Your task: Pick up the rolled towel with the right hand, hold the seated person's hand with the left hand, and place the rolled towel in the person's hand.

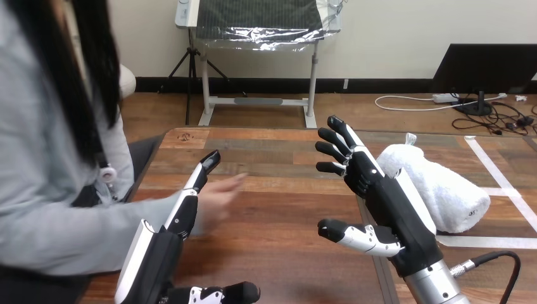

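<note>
Step in hand: approach to the towel; no pickup has been made yet.

The towel [443, 190] lies rolled on the table [272, 158], at its right part, with a strip of white tape [500, 171] just beyond it.

The right hand [380, 196] stands just left of the towel. Its fingers are straight and spread, its thumb is held out, and it holds nothing. Contact with the towel cannot be told.

The left hand [158, 253] is well left of the towel. Its fingers are straight and it grips nothing.

The person's hand [221, 193] moves low over the table, just beside the left hand's fingers. It is not held, and contact cannot be told.

Next move, by judgement:
1. Shift the right hand toward the towel until the roll lies between fingers and thumb.
2. Close round its middle.
3. Lift.

Support of the person's hand by the left hand follows.
</note>
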Robot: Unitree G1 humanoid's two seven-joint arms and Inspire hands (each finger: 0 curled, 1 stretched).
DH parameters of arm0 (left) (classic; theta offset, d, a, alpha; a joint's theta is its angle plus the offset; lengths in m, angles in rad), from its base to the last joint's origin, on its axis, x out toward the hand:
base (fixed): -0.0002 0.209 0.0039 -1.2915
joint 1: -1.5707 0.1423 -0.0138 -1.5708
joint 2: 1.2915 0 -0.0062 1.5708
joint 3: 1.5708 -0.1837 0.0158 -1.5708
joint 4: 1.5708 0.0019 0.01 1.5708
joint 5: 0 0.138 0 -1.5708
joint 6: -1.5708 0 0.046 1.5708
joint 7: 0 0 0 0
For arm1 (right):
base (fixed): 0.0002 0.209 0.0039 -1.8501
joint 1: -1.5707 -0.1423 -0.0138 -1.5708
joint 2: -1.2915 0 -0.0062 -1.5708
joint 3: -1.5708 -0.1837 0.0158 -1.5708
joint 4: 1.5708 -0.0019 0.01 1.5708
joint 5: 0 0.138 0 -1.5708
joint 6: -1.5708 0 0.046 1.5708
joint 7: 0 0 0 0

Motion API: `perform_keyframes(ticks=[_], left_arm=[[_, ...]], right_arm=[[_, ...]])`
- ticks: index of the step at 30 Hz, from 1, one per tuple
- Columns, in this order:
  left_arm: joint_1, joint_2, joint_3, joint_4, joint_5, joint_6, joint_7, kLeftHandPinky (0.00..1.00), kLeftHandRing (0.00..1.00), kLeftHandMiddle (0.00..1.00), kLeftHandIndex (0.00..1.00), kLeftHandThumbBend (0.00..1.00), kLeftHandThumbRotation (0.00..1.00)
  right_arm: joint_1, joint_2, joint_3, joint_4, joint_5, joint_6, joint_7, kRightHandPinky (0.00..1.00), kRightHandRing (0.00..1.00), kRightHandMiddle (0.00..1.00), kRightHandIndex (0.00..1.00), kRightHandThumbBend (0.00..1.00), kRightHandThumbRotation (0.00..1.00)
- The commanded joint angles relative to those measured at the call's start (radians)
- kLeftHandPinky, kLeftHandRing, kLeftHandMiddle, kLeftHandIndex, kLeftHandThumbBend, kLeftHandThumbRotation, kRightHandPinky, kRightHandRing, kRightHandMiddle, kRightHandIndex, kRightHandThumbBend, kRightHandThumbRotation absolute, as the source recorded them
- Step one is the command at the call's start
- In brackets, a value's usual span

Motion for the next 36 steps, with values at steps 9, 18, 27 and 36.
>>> perform_keyframes(ticks=[9, 18, 27, 36], left_arm=[[-0.047, -0.007, 0.006, -0.025, -0.004, -0.014, 0.006, 1.00, 1.00, 0.98, 0.97, 1.00, 0.63], [-0.044, -0.007, 0.008, -0.026, 0.001, -0.013, 0.007, 1.00, 1.00, 0.98, 0.97, 1.00, 0.64], [-0.045, -0.012, 0.010, -0.023, 0.004, -0.014, 0.012, 1.00, 1.00, 0.98, 0.97, 1.00, 0.64], [-0.047, -0.013, 0.007, -0.020, 0.002, -0.015, 0.011, 1.00, 1.00, 0.98, 0.97, 1.00, 0.63]], right_arm=[[-0.029, -0.009, -0.004, -0.050, 0.000, -0.025, -0.012, 0.82, 0.92, 0.95, 0.98, 1.00, 0.58], [-0.029, -0.012, -0.003, -0.054, 0.005, -0.023, -0.008, 0.82, 0.92, 0.96, 0.99, 1.00, 0.58], [-0.025, -0.014, -0.003, -0.065, 0.010, -0.015, -0.006, 0.83, 0.93, 0.96, 0.99, 1.00, 0.56], [-0.021, -0.018, -0.006, -0.076, 0.009, -0.007, -0.009, 0.83, 0.93, 0.97, 0.99, 1.00, 0.55]])
